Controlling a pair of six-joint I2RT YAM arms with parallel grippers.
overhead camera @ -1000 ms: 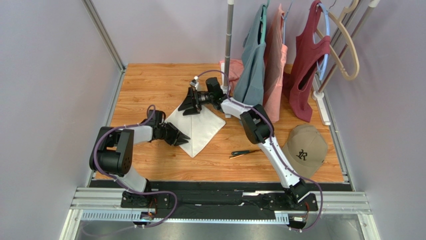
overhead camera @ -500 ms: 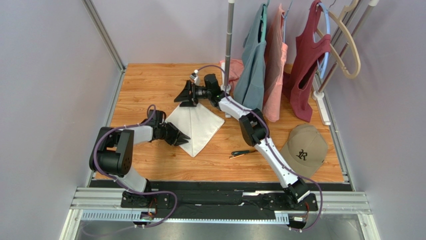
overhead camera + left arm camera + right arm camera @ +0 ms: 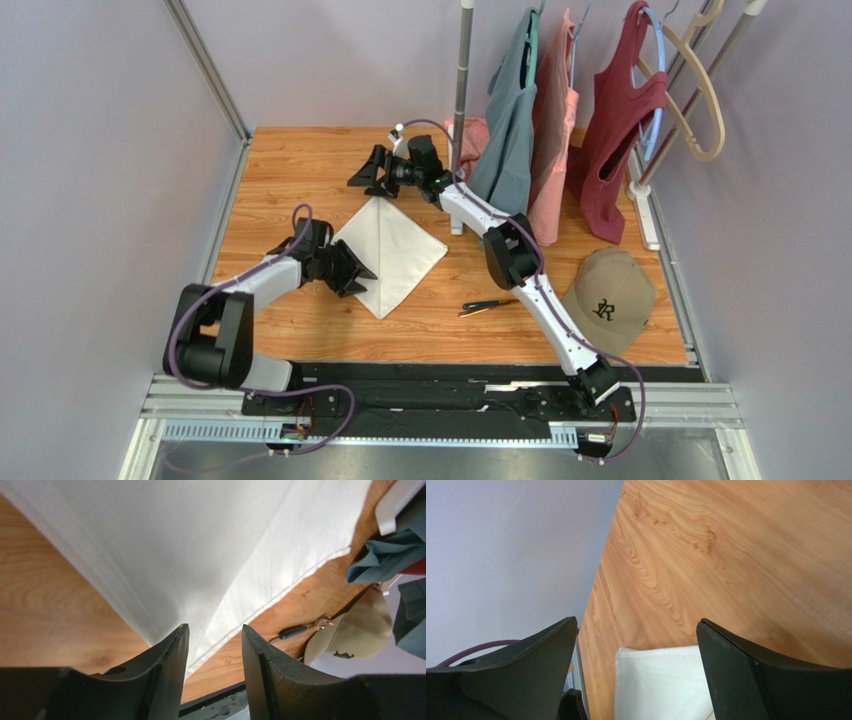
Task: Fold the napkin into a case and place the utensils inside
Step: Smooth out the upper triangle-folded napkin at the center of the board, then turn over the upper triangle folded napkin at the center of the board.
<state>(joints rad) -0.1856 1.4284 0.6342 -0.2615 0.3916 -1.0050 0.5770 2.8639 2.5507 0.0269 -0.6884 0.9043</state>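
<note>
The left gripper [image 3: 352,274] lies low at the near-left edge of the napkin [image 3: 395,248], its jaws partly apart, with the cloth's edge at the gap but not pinched. The utensils [image 3: 488,305] lie on the table [image 3: 290,160] to the right of the napkin and apart from it, and a tan cap [image 3: 608,295] sits farther right. Over the napkin's far corner the right gripper [image 3: 372,182] hovers spread wide, holding nothing. Hanging clothes [image 3: 520,120] are to the right of it.
</note>
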